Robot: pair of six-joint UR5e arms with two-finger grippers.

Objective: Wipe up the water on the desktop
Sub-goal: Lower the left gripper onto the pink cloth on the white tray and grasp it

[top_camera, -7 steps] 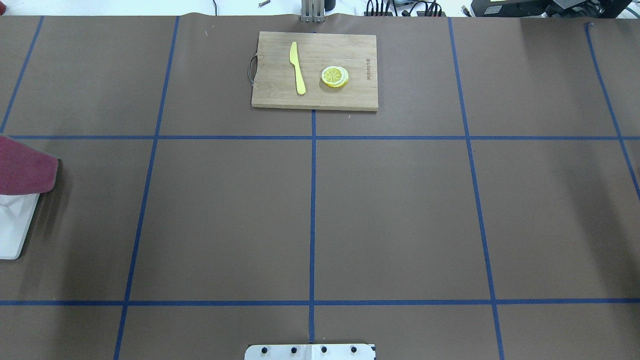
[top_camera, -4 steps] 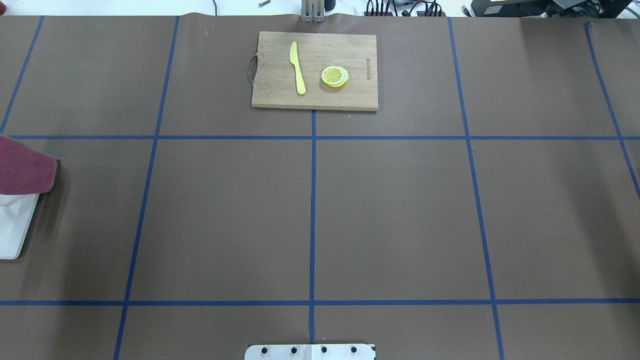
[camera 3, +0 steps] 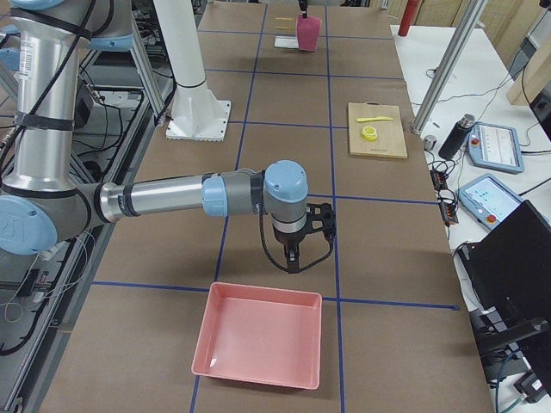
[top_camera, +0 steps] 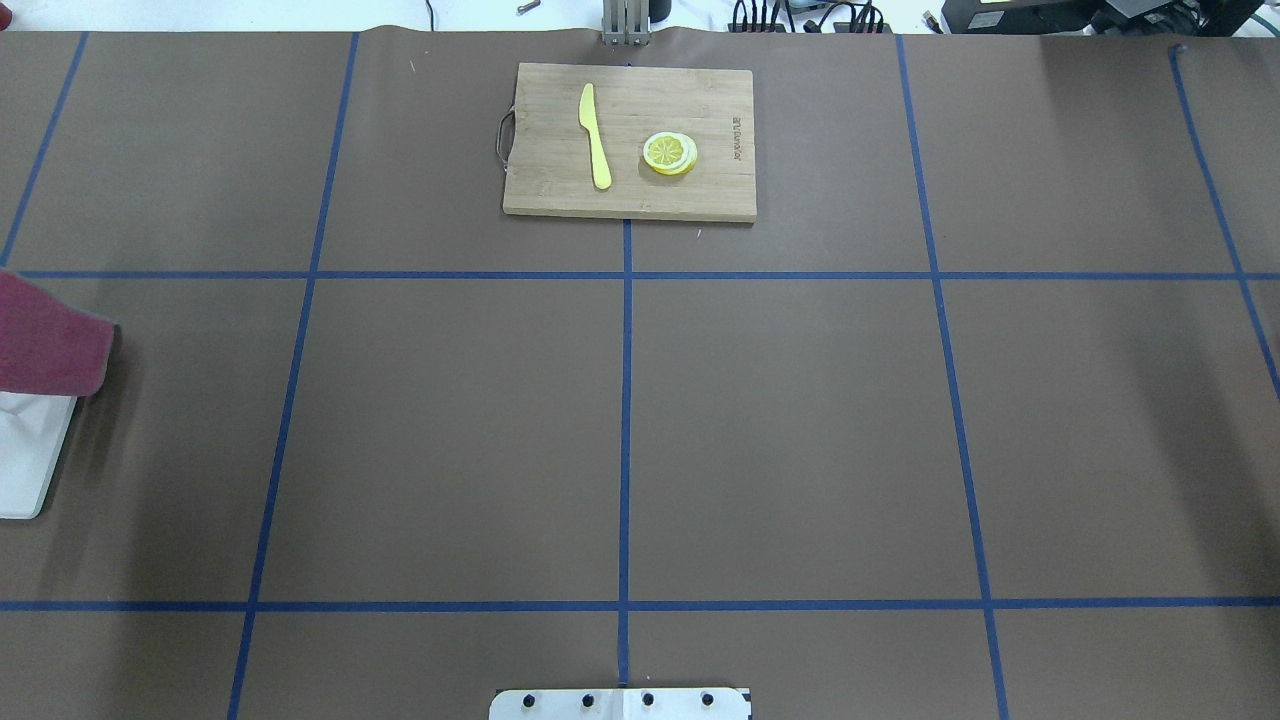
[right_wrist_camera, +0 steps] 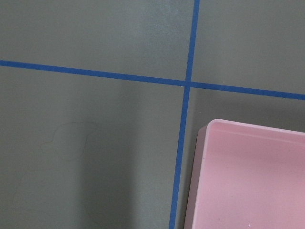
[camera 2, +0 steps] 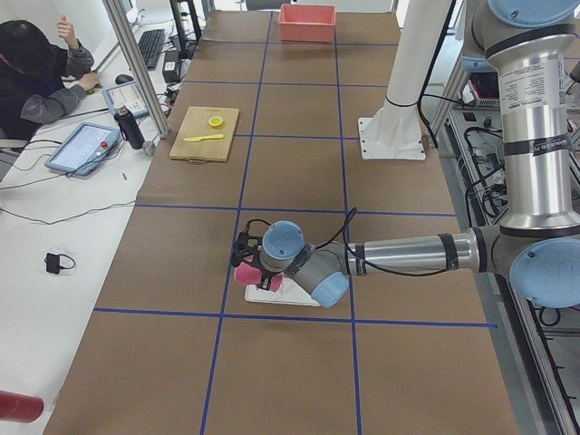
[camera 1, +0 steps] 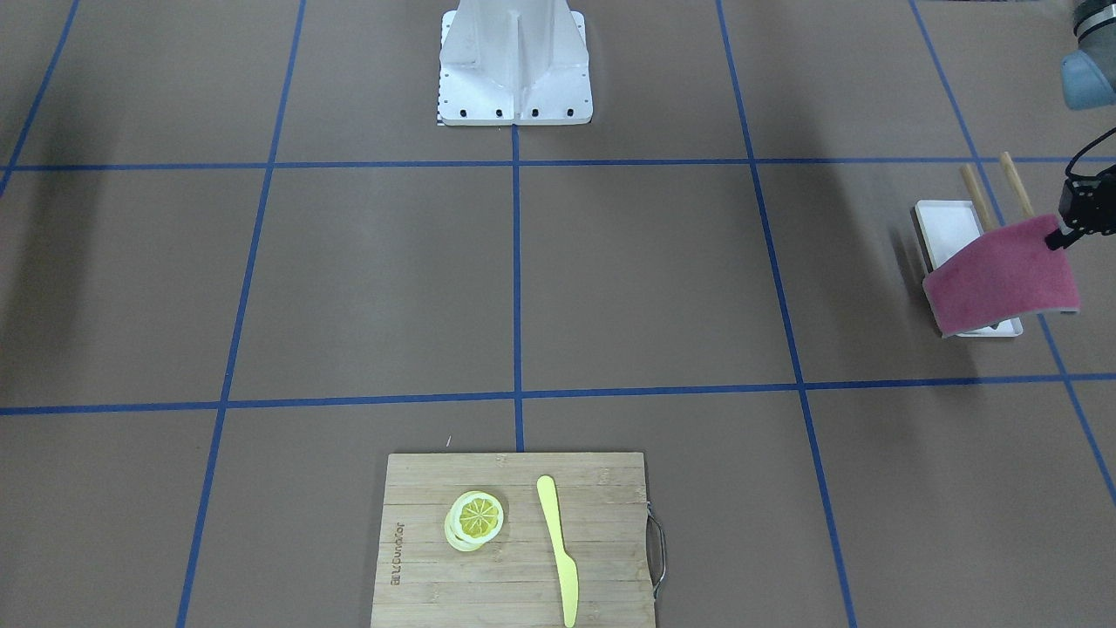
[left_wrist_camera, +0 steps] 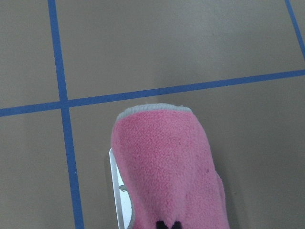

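One broad brown tabletop (top_camera: 800, 430), matte and ruled into big squares by thin blue tape lines (top_camera: 625, 420), fills every view and carries all the things. At its far edge from the robot lies a bamboo cutting board (top_camera: 550, 190) with a yellow knife (top_camera: 595, 135) and lemon slices (top_camera: 669, 153) on it, side by side and apart. Toward the robot's left end, the left pincer (camera 1: 1065, 235) is pinched on the top corner of a pink cloth (camera 1: 1003, 279), which hangs curved over a white tray (camera 1: 946, 228); two wooden sticks (camera 1: 976, 196) poke out from behind the cloth. At the opposite end the right pincer (camera 3: 294, 265) points down above the paper near a pink bin (camera 3: 258, 344); whether it is spread or pressed together I cannot tell. The right wrist view shows a faint irregular outline (right_wrist_camera: 66, 143) on the surface beside the bin's corner; whether it is wet I cannot tell. The white pedestal (camera 1: 514, 70) stands on the tabletop at the robot's edge. Along the far side runs a white desk (camera 2: 54, 227) with tablets and a dark bottle, where a person (camera 2: 36, 72) sits.
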